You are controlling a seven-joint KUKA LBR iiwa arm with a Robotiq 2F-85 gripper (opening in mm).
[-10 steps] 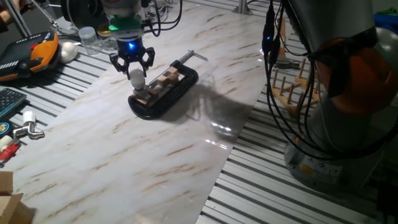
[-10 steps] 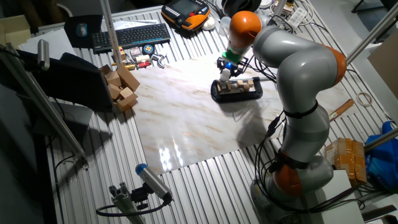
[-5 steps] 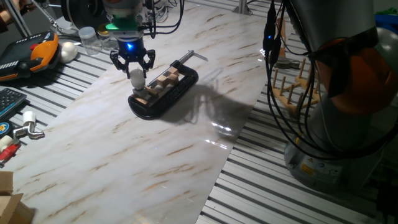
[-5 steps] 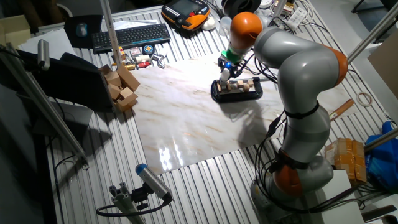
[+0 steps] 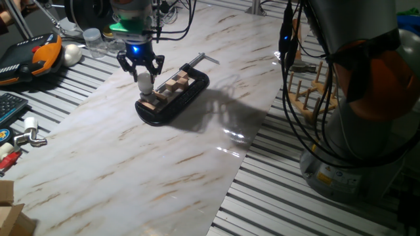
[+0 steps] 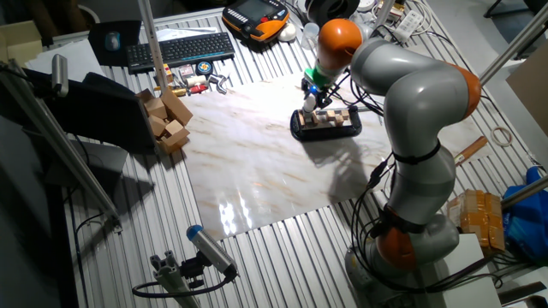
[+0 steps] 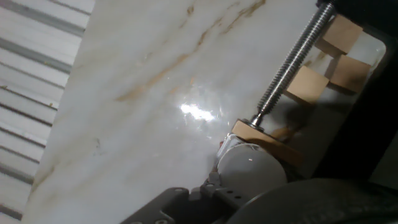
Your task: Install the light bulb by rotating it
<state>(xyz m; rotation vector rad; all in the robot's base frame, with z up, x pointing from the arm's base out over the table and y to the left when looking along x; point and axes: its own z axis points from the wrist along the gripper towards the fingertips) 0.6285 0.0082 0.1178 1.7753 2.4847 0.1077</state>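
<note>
The light bulb [image 5: 144, 81] is a small frosted white globe that stands upright in a pale socket at the near end of the black clamp [image 5: 172, 96]. My gripper [image 5: 142, 73] hangs straight above it, and its dark fingers close around the globe's top. In the other fixed view the bulb [image 6: 309, 103] sits under the gripper [image 6: 310, 94] at the clamp's left end [image 6: 325, 125]. In the hand view the bulb [image 7: 250, 171] fills the lower middle, next to the clamp's steel screw [image 7: 289, 65] and wooden blocks [image 7: 309, 83]. The bulb's screw base is hidden.
The clamp lies on a marble board [image 5: 164, 151] over a slatted table. Clear jars [image 5: 93, 40], a white ball [image 5: 71, 54] and an orange pendant [image 5: 36, 52] stand behind the gripper. A keyboard [image 6: 180, 50] and wooden blocks [image 6: 167, 120] lie at the left. A wooden rack [image 5: 308, 88] stands at the right.
The gripper has turned a little about its upright axis over the bulb and sits at the same height. The bulb and clamp stay in the same place.
</note>
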